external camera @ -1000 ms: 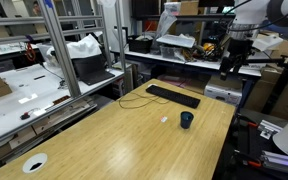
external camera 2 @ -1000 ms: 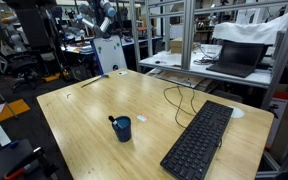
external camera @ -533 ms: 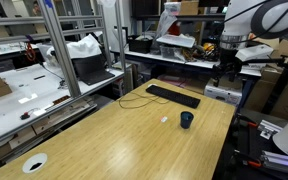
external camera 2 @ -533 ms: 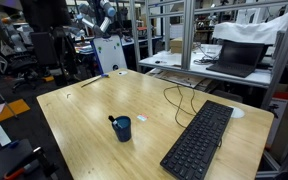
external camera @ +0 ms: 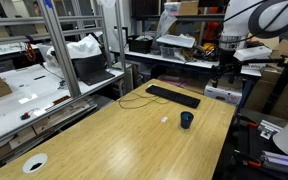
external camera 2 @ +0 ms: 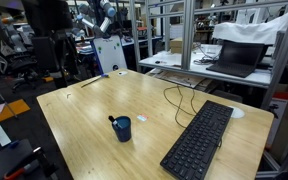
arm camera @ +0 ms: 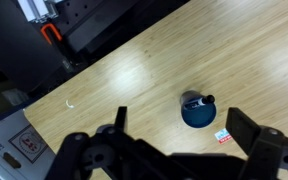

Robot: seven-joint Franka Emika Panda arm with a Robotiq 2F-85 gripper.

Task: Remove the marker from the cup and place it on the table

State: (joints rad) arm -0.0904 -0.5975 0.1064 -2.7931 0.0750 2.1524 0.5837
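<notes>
Tabletop is mostly bare wood, so there's plenty of room for a put-down. Arm hangs high off one end, well apart from everything; reads to me like an aiming pose ahead of the approach. Keyboard lies along one side with its cable looping away. Cup stands upright near it, not touching, out in the open wood. Claw is spread wide with nothing in it. In the wrist view the cup falls inside that spread, so the claw is aimed at it but far above. Marker sits in the cup, leaning on the rim with its top end poking out; that exposed end is the only place to pinch. Small white-pink speck lies just beside the cup. Flat white disc is at the opposite corner, irrelevant. Task not started: next is descend, pinch the protruding end, pull straight up. Cup looks light, so it could tip or ride along if the marker binds on the rim.
</notes>
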